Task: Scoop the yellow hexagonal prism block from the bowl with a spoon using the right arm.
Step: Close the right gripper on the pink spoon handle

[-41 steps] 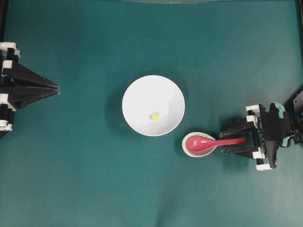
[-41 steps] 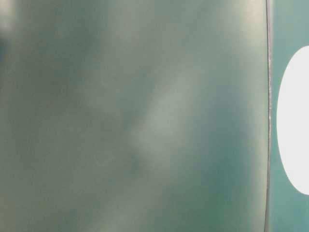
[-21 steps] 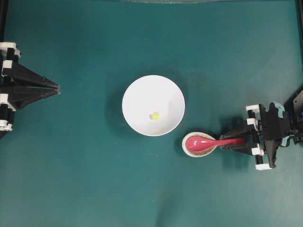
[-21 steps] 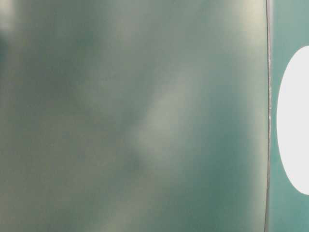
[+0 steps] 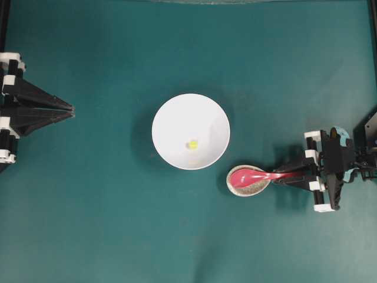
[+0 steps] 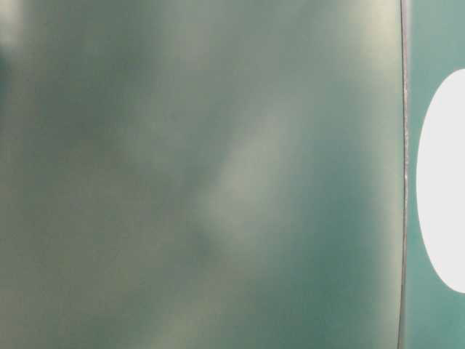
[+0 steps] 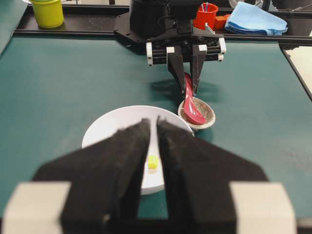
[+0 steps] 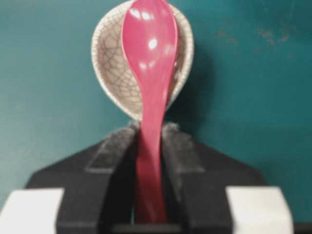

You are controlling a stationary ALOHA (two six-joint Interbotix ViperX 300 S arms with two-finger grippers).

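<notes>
Yellow hexagonal prism block: tiny bright yellow piece lying on the inner floor of the bowl, a bit below centre in the overhead view; nothing touches it.
Right gripper: jaws pressed in on the spoon handle from both sides, black pads flat against it w/ no gap showing in the right wrist view. Pinching the spoon.
Spoon: glossy pink-red, handle running straight back between the right gripper's fingers; scoop end lies in the spoon rest, hollow side up.
Spoon rest: small beige oval dish w/ crackle pattern, sits on the mat under the scoop, just beside the bowl's lower-right rim in the overhead view; can't tell if the two touch.
Right arm: black w/ white fittings and teal tabs, at the right edge of the overhead view, reaching in twd the spoon rest.
Bowl: large, round, plain white, mid-table, upright. Holds only the yellow block.
Left gripper: black pointed fingers close together, only a thin slit between them in the left wrist view, holding nothing; parked at the left edge, well apart from the bowl, tips aimed twd it.
Table: dark teal mat.
Table-level view: mostly a blurred grey-green surface; white oval at the right edge, prob. the bowl, can't tell more.
Far edge, left wrist view: yellow cup, red cup, blue cloth, all beyond the mat.
</notes>
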